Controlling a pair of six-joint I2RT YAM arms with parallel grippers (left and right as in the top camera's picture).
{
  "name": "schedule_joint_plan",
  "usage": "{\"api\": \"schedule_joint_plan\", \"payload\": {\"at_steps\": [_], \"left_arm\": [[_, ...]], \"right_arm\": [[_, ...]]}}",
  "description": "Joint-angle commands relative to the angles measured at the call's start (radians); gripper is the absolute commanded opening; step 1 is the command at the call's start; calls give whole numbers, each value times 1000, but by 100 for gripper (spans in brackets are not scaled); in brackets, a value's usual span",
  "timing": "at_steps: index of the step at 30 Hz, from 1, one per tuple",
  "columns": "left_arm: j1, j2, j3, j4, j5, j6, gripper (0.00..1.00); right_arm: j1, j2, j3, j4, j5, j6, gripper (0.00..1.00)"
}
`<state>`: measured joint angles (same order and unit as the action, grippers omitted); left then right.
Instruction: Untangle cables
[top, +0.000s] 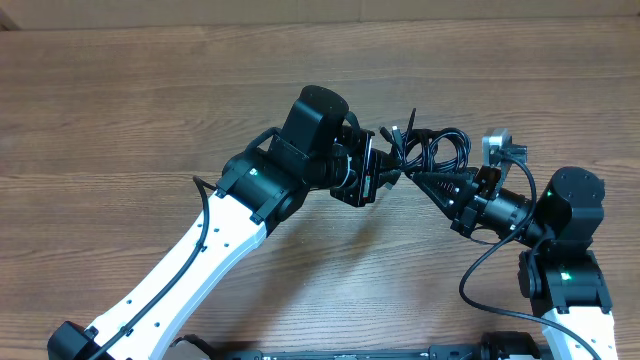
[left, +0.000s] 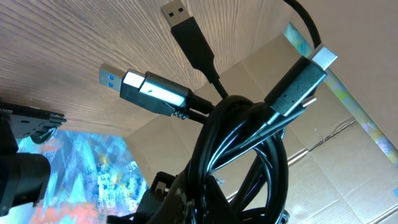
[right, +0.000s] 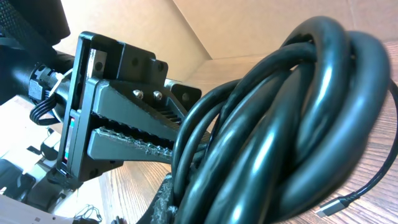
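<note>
Cables: one knotted coil of black loops (top: 437, 150), apparently raised off the table (top: 150, 100), hanging right at the left gripper's tips on the side that faces the right gripper
Left gripper: (top: 385, 178) jaws narrow; in the right wrist view its ridged fingers (right: 134, 106) close on a few strands at the coil's edge, so it is holding the cables
Right gripper: (top: 420, 181) meets the coil from the side opposite the left gripper, jaws drawn into a thin wedge with the tips in the loops; the coil fills its own camera, so I judge that it grips too
Gap between grips: short; the two sets of tips almost meet, and most of the coil bulges past the left gripper's tips toward the far side of the table
Long axis: the coil stretches away from the left gripper toward the right gripper, roughly along the line joining the two
Loose ends: a silver plug (left: 146, 92), a black plug (left: 181, 18) and a slim plug (left: 308, 71) stick out of the coil close to the left gripper, all unpinched
Nearer arm: both are on the coil; the plugs lie nearer the left gripper
Coming move, as I judge it: pulling away from the left gripper along that axis may cinch the knot; a free plug end likely has to pass back through a loop
</note>
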<state>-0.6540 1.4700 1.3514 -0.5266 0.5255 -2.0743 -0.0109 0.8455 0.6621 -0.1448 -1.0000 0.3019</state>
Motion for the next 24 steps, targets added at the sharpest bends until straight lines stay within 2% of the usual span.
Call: {"api": "schedule_joint_plan", "payload": {"at_steps": [1, 15, 24], "left_arm": [[-7, -26, 26, 9, -56, -10, 4], [-6, -26, 26, 77, -257, 19, 4], [-6, -26, 26, 143, -402, 221, 4]], "right_arm": [[6, -3, 23, 1, -72, 8, 4], [6, -3, 23, -70, -172, 12, 4], [6, -3, 23, -71, -230, 12, 4]]}}
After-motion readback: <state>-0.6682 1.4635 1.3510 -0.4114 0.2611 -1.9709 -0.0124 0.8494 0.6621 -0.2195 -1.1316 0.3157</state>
